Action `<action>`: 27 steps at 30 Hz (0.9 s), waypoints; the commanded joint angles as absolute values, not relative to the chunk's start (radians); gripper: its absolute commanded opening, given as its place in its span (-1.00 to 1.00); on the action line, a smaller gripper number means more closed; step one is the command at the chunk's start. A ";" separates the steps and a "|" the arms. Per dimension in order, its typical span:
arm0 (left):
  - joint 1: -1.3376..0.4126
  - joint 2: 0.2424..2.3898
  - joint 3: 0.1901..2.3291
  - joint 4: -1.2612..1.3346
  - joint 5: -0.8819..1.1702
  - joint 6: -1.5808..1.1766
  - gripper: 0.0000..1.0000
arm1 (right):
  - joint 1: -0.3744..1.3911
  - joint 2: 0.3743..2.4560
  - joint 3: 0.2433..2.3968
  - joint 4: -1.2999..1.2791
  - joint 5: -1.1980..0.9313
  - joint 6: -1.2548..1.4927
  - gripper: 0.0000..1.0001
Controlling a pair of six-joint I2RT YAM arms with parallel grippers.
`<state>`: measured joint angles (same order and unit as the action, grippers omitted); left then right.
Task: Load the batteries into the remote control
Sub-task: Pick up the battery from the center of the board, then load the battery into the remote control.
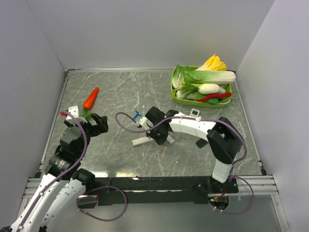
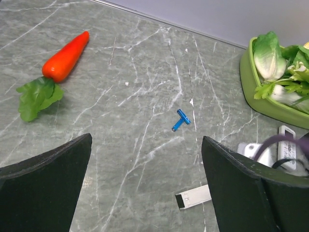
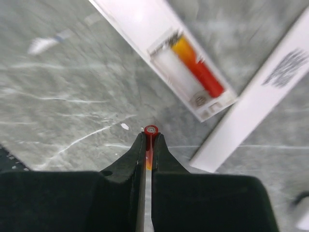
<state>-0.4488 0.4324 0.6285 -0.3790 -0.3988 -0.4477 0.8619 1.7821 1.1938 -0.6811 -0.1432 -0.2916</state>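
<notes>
Battery (image 3: 151, 130) pinched in the right gripper (image 3: 150, 140), near the remote (image 3: 186, 72).
Its arm folds leftward; the left gripper (image 2: 146, 145) hovers wide open.

On the right wrist camera I only get the red end cap of the held battery (image 3: 151, 129); the rest is buried between the fingers of the right claw (image 3: 149, 141). The remote control (image 3: 130, 21) is blurred and runs off the top edge. The seated battery (image 3: 200, 72) is a smeared red-orange streak, and the back cover (image 3: 270, 92) is cut by the right edge. From above, the claw hides part of the remote control. On the left wrist camera the green tray (image 2: 247, 79) runs off the right edge.
</notes>
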 commanded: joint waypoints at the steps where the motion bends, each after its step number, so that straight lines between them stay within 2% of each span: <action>1: -0.449 0.434 0.635 -0.347 -0.368 -0.465 0.99 | 0.828 1.664 1.302 -0.641 -0.294 -0.431 -1.00; 11: -0.449 0.446 0.624 -0.350 -0.356 -0.499 0.99 | 0.819 1.663 1.270 -0.511 -0.494 -0.672 -1.00; 27: -0.449 0.500 0.624 -0.319 -0.345 -0.453 0.99 | 0.779 1.724 1.175 -0.394 -0.555 -0.798 -1.00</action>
